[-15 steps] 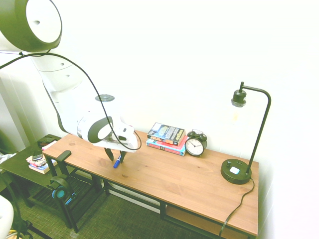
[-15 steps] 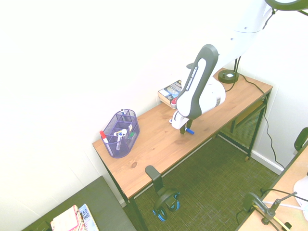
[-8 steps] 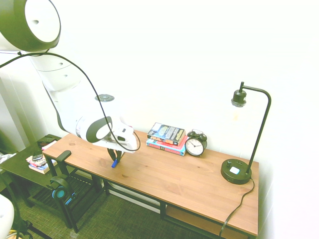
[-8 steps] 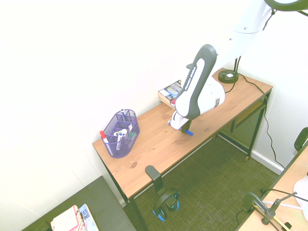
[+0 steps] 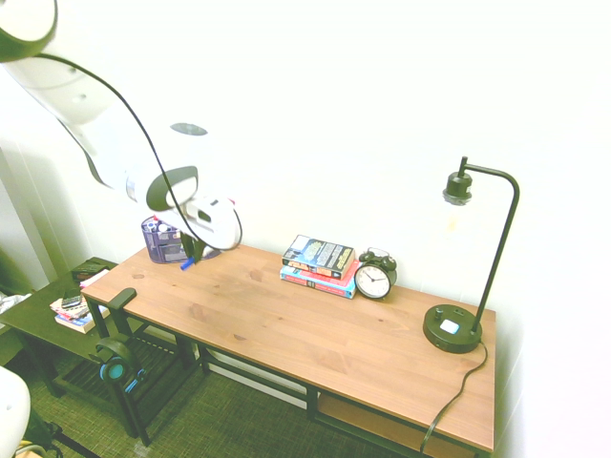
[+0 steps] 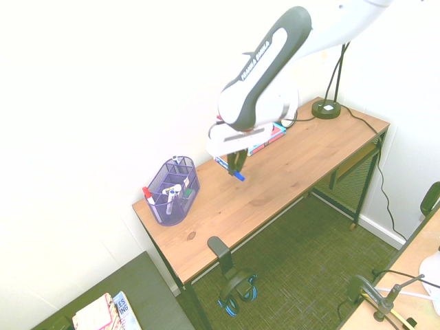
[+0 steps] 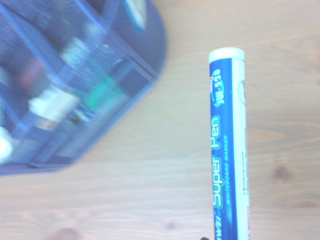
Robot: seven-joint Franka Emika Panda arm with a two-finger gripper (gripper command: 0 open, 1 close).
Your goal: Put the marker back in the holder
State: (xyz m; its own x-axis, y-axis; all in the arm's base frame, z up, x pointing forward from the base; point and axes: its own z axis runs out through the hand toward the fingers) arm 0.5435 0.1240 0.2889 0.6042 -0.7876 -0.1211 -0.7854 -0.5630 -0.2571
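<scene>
The blue marker [image 7: 227, 150], with a blue label, hangs in the air above the desk, and my gripper [image 6: 234, 167] is shut on its upper part. Its blue tip [image 6: 238, 177] pokes out below the fingers. In the first exterior view the marker [image 5: 187, 262] hangs just in front of the holder [image 5: 160, 240]. The holder [image 6: 172, 191] is a purple mesh organizer at the desk's end by the wall, with several pens in it, among them a red-tipped one. It fills one side of the wrist view as the holder [image 7: 75, 85], close beside the marker.
A stack of books [image 5: 320, 258] and a black alarm clock [image 5: 374, 277] stand by the wall at mid-desk. A black lamp [image 5: 456, 324] stands at the far end. Headphones [image 6: 237, 289] hang off the wooden desk [image 6: 275, 185] at its front edge.
The gripper closed on the marker down at the desk top, then rose with it and carried it toward the holder. The holder has not moved.
</scene>
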